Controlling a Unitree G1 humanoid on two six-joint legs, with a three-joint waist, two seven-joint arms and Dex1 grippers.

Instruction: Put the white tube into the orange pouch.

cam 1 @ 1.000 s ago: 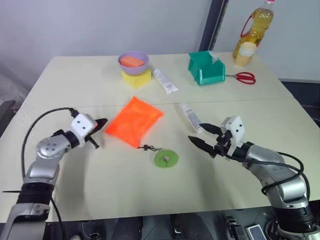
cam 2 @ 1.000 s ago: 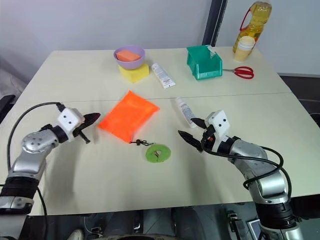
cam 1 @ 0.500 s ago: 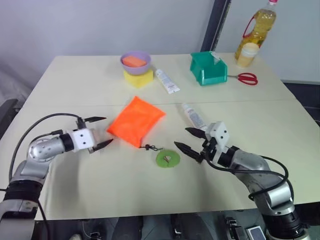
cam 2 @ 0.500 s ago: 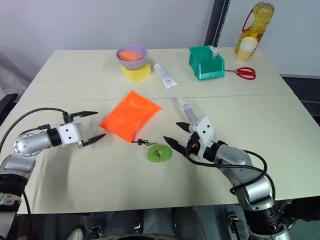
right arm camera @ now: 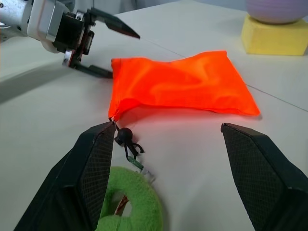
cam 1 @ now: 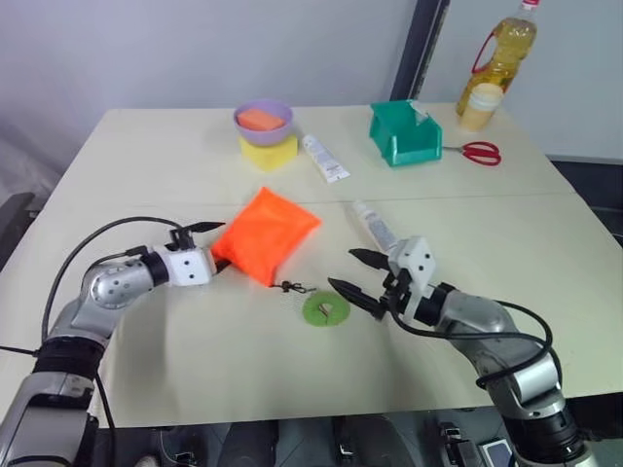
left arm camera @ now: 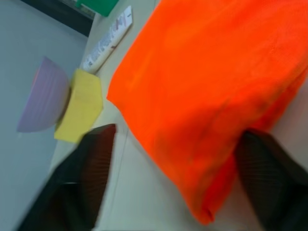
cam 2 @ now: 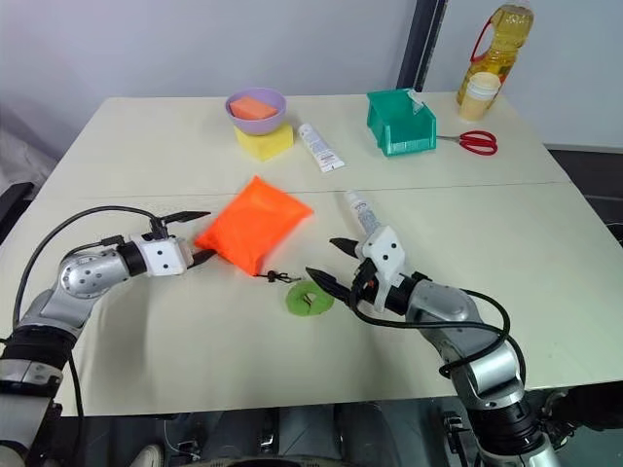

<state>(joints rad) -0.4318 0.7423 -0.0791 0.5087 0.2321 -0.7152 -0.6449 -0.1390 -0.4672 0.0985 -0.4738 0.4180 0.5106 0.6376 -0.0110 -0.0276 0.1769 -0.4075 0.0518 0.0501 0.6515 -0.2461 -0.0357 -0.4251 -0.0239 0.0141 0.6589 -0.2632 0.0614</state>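
The orange pouch (cam 1: 265, 233) lies flat mid-table, its dark cord (cam 1: 290, 287) running to a green disc (cam 1: 326, 308). The white tube (cam 1: 372, 226) lies on the table just right of the pouch, behind my right gripper. My left gripper (cam 1: 212, 245) is open at the pouch's left edge, one finger above the fabric and one low at its corner; the left wrist view has the pouch (left arm camera: 211, 96) between the fingers (left arm camera: 91, 163). My right gripper (cam 1: 352, 274) hangs open just right of the disc, empty, facing the pouch (right arm camera: 187, 82) and the left gripper (right arm camera: 113, 48).
At the back stand a purple bowl (cam 1: 263, 119) holding an orange block on a yellow sponge (cam 1: 268, 152), a wider white tube (cam 1: 321, 158), a green bin (cam 1: 403, 133), red scissors (cam 1: 475, 151), an oil bottle (cam 1: 502, 53) and a cup (cam 1: 480, 103).
My left gripper rolled, opened wide and moved right until its fingers straddle the pouch's left edge. My right gripper shifted left toward the green disc, still open.
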